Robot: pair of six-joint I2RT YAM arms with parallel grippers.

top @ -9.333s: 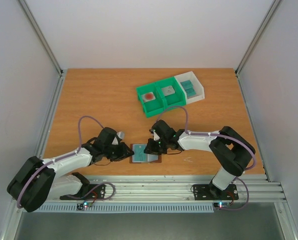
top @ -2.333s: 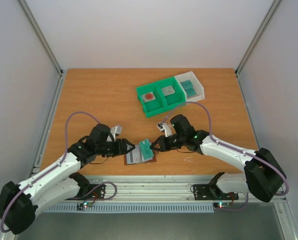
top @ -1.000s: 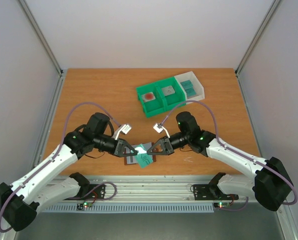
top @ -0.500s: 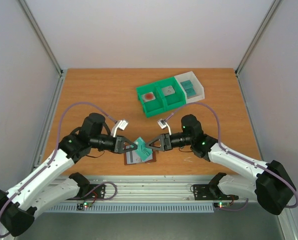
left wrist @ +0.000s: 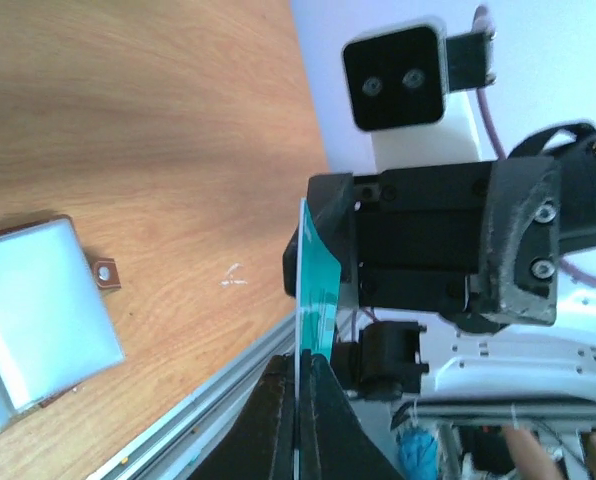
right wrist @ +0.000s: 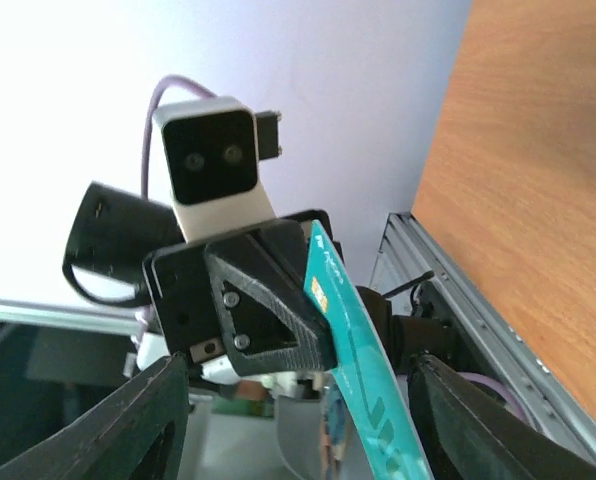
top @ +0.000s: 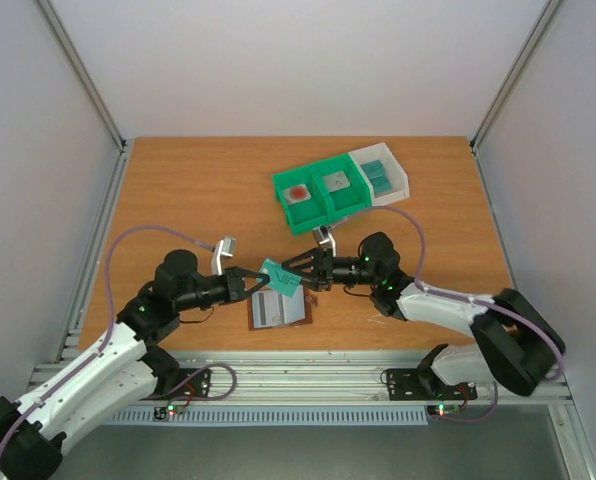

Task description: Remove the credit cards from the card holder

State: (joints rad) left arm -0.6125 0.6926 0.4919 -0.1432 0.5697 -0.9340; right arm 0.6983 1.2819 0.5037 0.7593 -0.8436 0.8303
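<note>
Lifting clear of the counter since a second ago, and spreading the right hand's jaws over that same second. Now pinching the card in the left hand, jaws shut tight on its near end. Holding it in mid-air, tilted, above and just behind the holder, apart from it. Showing edge-on in the left wrist view as a thin teal line rising out of the closed fingers.

Standing wide with the right hand, one finger on either side of the card's far end; seemingly not pressing either face, but closing on the card rather than letting go. Leaving the holder lying open and flat near the counter's front edge. Not showing clearly whether more cards are sitting in its pockets.

Judging the card as very light, thin and stiff with a little spring, and slick on both faces. Expecting it to pivot or slide in a shallow pinch at one end. Favouring a deep bite across the flat faces near a short edge, never on the thin rim. Needing little force, since squeezing harder is only bowing the plastic.
</note>
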